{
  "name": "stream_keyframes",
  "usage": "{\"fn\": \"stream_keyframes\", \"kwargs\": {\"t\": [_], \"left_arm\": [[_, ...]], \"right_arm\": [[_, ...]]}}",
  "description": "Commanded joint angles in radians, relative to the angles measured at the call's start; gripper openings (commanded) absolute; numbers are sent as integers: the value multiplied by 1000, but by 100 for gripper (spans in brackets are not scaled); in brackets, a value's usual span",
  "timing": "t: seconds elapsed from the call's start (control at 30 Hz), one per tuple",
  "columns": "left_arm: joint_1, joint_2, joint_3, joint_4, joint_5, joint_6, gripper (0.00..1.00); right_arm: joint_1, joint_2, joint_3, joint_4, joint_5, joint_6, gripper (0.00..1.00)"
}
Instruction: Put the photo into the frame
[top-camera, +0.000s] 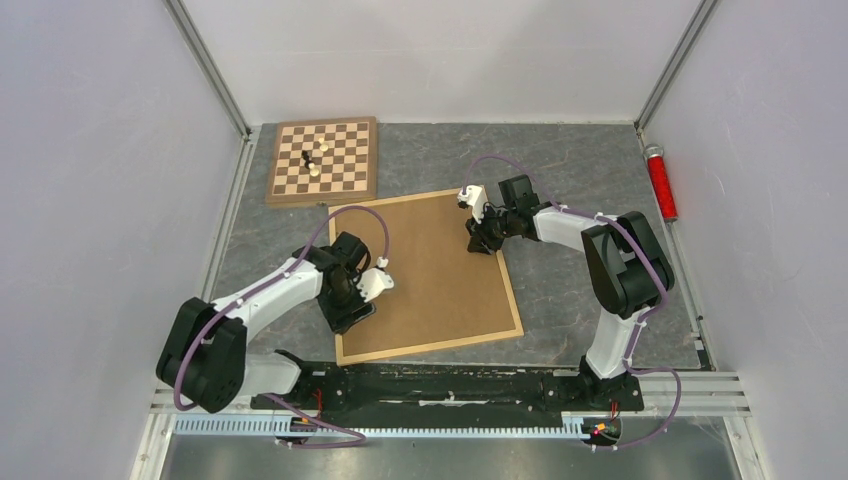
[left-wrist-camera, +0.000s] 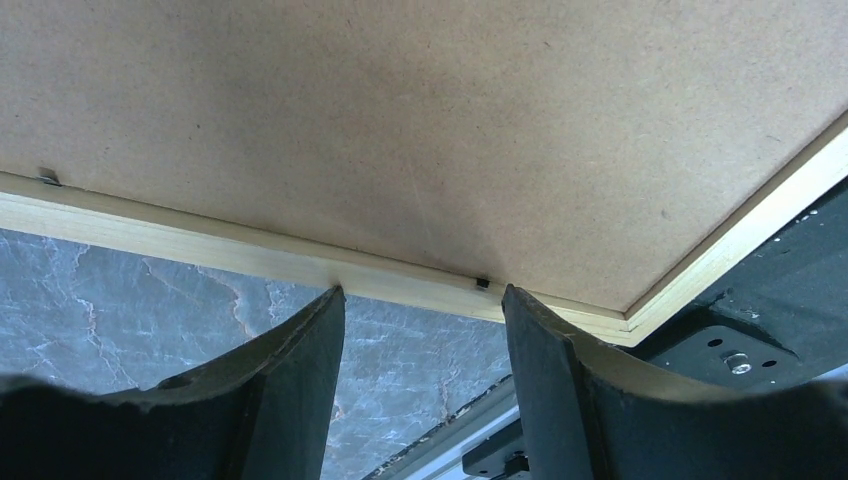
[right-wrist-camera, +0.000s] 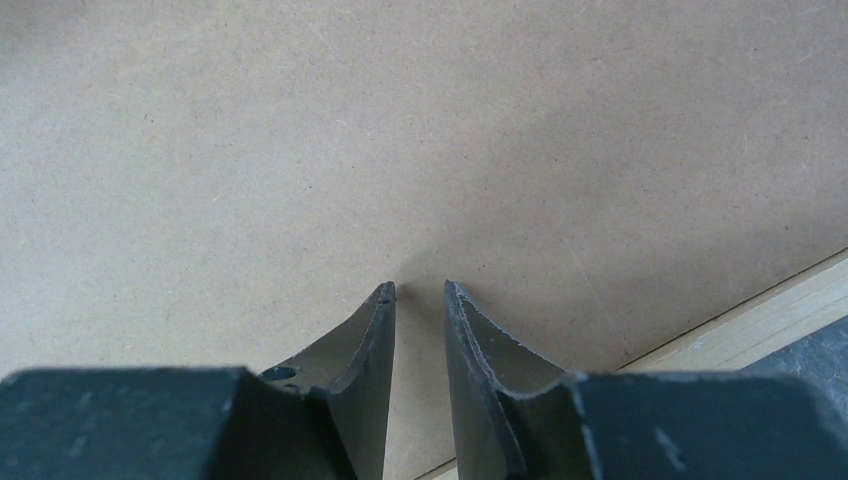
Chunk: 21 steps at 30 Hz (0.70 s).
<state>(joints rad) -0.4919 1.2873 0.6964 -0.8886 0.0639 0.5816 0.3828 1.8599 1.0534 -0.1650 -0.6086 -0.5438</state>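
The frame (top-camera: 430, 347) lies back-up at table centre, with the brown backing board (top-camera: 440, 270) seated in it. The left gripper (left-wrist-camera: 420, 292), jaws wide and empty, is set against the left border near its near corner. The right gripper (right-wrist-camera: 420, 288), narrowly parted and empty, is over the board's far right. The photo is seen in no view.

Plain pale grey walls (top-camera: 90, 150) enclose a dark grey marbled surface (top-camera: 570, 160) on three sides, with silver metal posts (top-camera: 215, 75) at the far corners, evenly lit.
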Motion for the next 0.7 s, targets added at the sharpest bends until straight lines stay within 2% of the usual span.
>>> {"fn": "stream_keyframes", "kwargs": {"t": [0.0, 0.67], "left_arm": [[2, 26, -8, 54, 12, 35, 66], [-26, 134, -5, 145, 33, 22, 65]], "right_arm": [[4, 59, -66, -214, 35, 13, 27], [2, 57, -67, -215, 38, 19, 27]]}}
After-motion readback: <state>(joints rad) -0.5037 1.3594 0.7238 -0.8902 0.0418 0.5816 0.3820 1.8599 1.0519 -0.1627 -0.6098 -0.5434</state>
